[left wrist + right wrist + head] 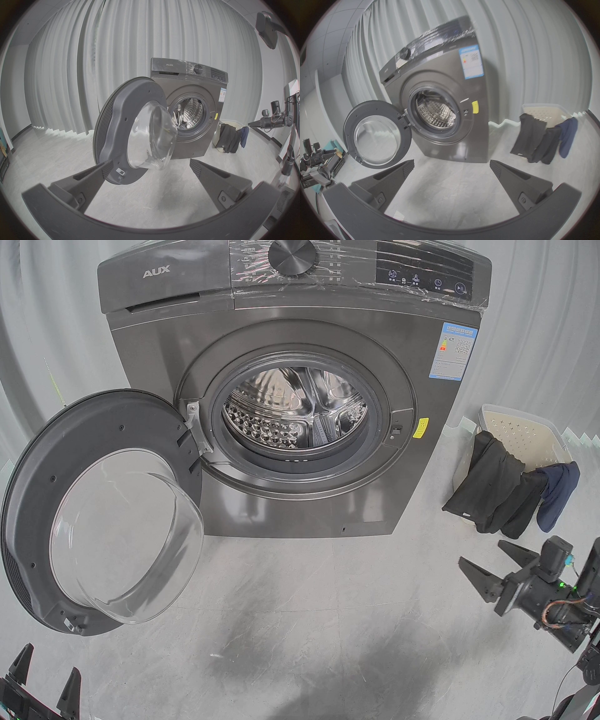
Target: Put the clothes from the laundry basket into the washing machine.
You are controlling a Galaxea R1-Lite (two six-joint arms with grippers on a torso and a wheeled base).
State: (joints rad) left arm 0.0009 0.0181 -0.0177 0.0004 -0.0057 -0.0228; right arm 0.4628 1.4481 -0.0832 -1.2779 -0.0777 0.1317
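The floor is pale grey and smooth, and a white wavy curtain hangs behind everything. The right gripper hangs low over the floor on the robot's right side. Its two black fingers are spread wide apart and it holds nothing. The left gripper is low on the robot's left side, and its fingers are spread wide too, with nothing in them. It is near the bottom edge of the door but does not touch it. Close to the right gripper, a bit farther back, stands the laundry basket. It is pale with little holes and sits on the floor just beside the right side of the washing machine, next to the curtain. The clothes hang over the basket's front rim and down its side. There are black clothes, and a dark blue cloth touches them on the right. The washing machine is dark grey and stands in the middle. Its round door is swung wide open to the left, with a bulging glass window in it. Through the round hole you can see the shiny metal drum. A round knob sits on top at the front, a blue sticker is high on the right, and a small yellow tag is beside the hole.
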